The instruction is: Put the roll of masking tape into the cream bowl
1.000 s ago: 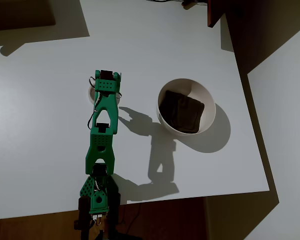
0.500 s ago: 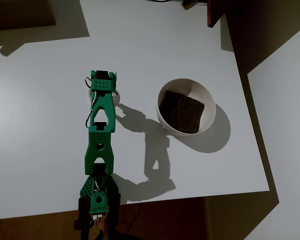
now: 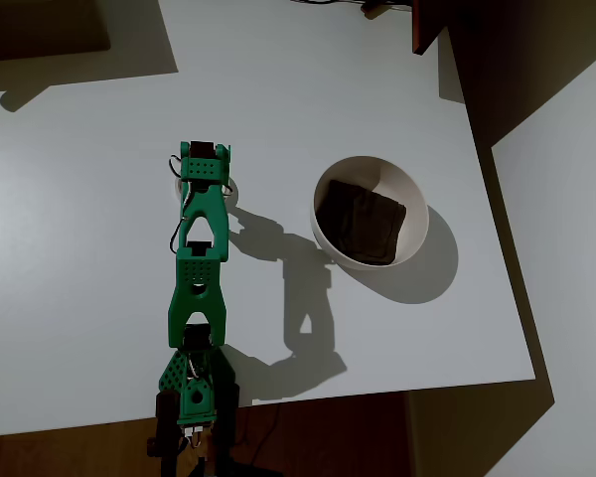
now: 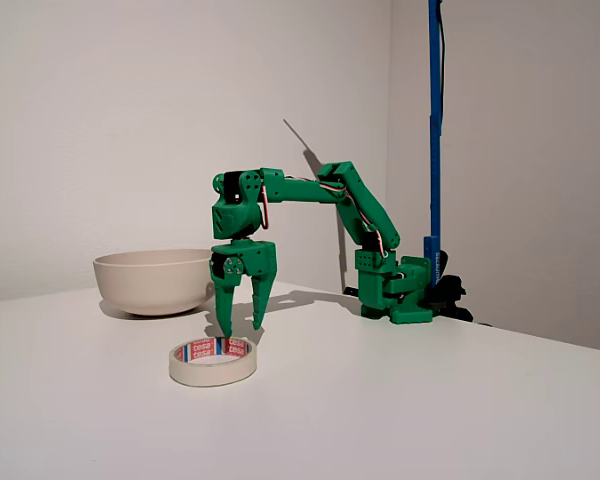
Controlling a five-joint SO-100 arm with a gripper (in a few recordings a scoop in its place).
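White table (image 4: 430, 400) under a pale wall; on it lies the roll of masking tape (image 4: 213, 362), flat, with red marks inside its ring; the green arm (image 4: 310, 195) bends over and its gripper (image 4: 241, 329) points straight down, fingers spread apart with nothing between them; the tips hang just above the far edge of the roll; whether one tip touches it is hard to tell; the cream bowl (image 4: 152, 281) sits well apart from the roll; seen from above, the bowl (image 3: 413, 199) has a dark square at its bottom, and the arm (image 3: 201, 258) covers most of the roll.
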